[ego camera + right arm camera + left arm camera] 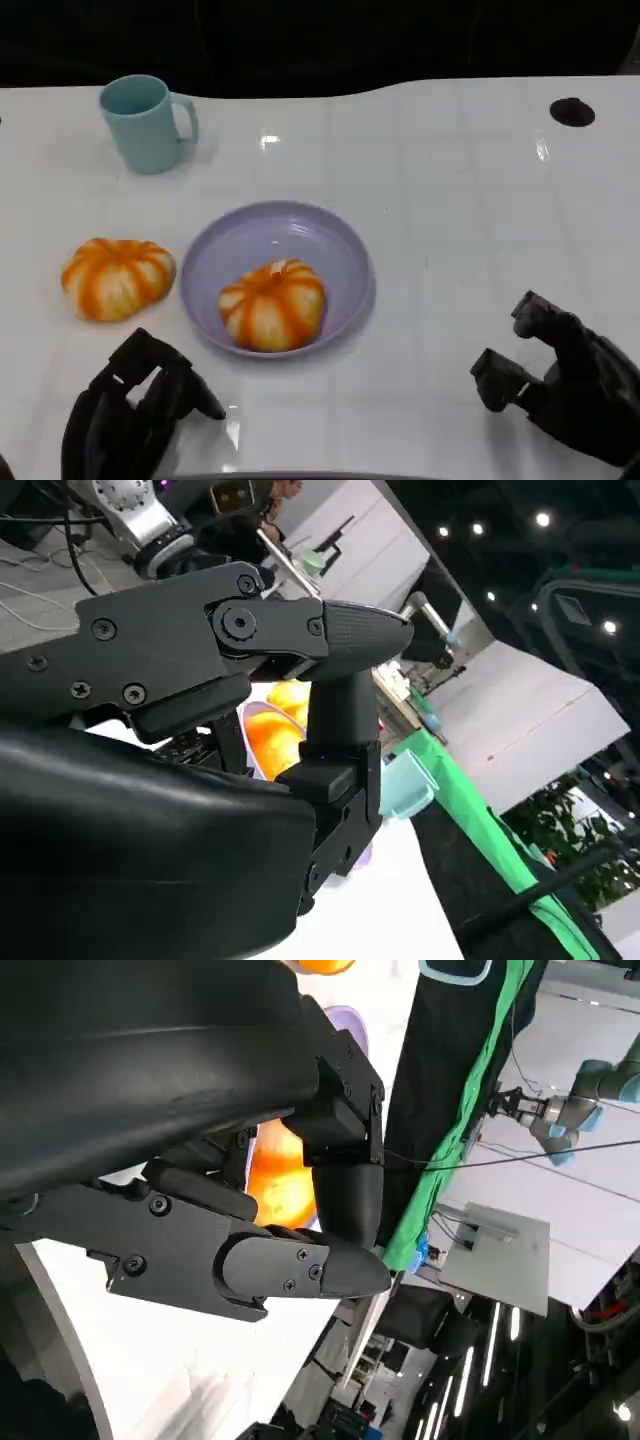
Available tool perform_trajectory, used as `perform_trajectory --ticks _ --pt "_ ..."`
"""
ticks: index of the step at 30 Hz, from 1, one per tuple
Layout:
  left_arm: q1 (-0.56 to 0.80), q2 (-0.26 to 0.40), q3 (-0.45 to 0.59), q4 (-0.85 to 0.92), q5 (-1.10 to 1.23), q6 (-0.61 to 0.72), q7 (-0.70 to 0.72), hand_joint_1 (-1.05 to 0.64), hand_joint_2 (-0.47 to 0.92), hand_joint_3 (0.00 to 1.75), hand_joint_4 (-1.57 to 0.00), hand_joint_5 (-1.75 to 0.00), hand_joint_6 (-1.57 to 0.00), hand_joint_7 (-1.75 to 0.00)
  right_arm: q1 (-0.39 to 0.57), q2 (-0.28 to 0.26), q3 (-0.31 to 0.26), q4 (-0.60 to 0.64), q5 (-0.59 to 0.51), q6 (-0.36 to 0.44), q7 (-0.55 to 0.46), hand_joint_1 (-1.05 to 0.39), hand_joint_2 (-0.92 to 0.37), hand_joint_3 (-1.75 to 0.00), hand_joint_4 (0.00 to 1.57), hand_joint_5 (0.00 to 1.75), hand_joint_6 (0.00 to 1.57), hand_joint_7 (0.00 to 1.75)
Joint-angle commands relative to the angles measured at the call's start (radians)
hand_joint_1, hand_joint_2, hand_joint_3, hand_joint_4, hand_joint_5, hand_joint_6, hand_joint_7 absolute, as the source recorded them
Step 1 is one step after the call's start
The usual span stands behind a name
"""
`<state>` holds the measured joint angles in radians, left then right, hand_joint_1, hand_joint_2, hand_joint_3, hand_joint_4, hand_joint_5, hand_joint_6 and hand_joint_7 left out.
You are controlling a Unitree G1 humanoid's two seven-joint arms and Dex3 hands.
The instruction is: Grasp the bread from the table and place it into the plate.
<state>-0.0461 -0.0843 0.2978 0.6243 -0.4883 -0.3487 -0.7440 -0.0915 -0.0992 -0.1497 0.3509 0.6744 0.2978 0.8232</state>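
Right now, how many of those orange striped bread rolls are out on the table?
2: one bread roll sits in the purple plate; the other roll lies on the table, left of the plate.

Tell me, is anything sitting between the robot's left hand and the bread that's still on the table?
No. In the head view, just bare white table lies between the left hand and the bread.

I am seeing two orange-and-cream striped breads (272,304) (117,277), a lilac plate (238,245), a pale teal mug (143,123), a glossy white table (460,200).
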Motion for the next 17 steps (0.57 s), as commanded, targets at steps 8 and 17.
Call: perform_trajectory --ticks 8,17 --pt "0.005 0.017 0.004 -0.007 -0.001 -0.008 0.013 -0.57 0.92 0.25 -0.63 -1.75 -0.49 -1.55 -0.024 0.017 -0.033 0.035 -0.024 -0.015 0.004 -0.53 -0.92 -0.33 0.76 1.75 0.53 1.75" --pt "-0.015 0.026 0.018 0.025 -0.017 -0.005 -0.012 -0.57 0.92 0.26 -0.64 -1.75 -0.5 -1.55 -0.019 0.03 -0.023 0.039 -0.067 -0.076 0.018 -0.54 -0.92 -0.4 0.77 1.75 0.54 1.75"
